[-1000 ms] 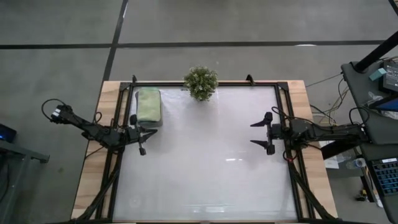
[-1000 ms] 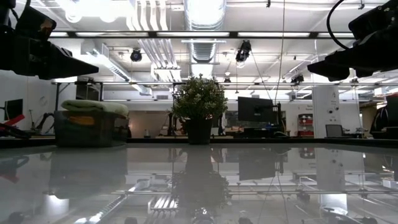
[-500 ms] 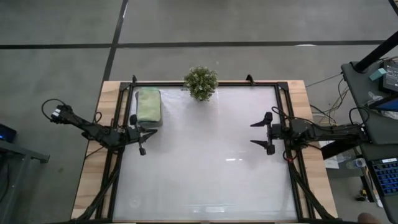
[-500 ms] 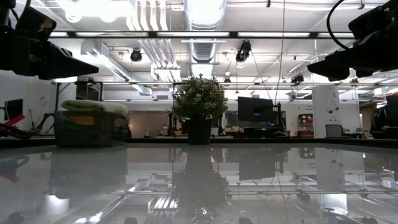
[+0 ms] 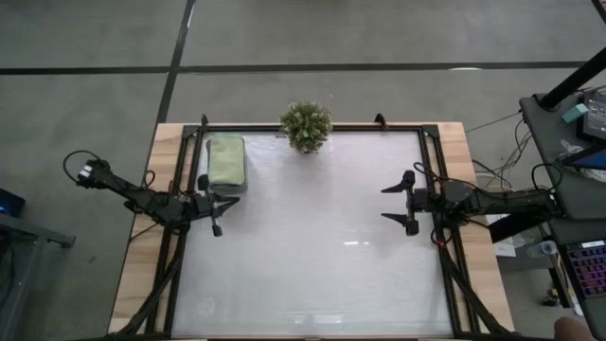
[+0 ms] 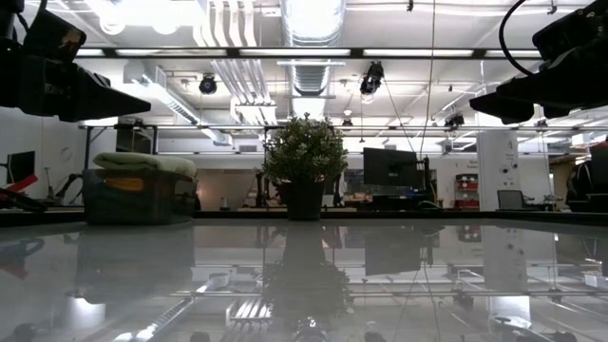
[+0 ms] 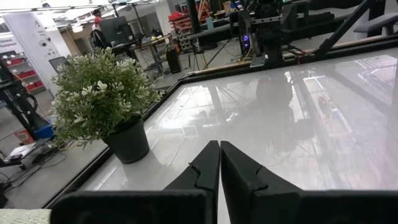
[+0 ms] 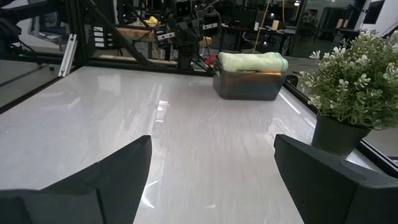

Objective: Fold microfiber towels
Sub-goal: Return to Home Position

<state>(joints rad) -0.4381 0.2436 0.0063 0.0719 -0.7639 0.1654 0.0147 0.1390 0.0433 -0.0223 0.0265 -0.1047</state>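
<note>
The microfiber towels lie stacked in a dark grey tray at the table's far left. A pale sage-green towel is on top, and an orange one shows under it through the tray's wall. The stack also shows in the right wrist view. The teal-blue towels are hidden. My left gripper is shut and empty, above the table just near of the tray; its fingers meet in the left wrist view. My right gripper is open and empty, above the table's right side.
A small bushy plant in a dark pot stands at the middle of the far edge. A black frame runs around the white tabletop. The room beyond the table holds desks, monitors and racks.
</note>
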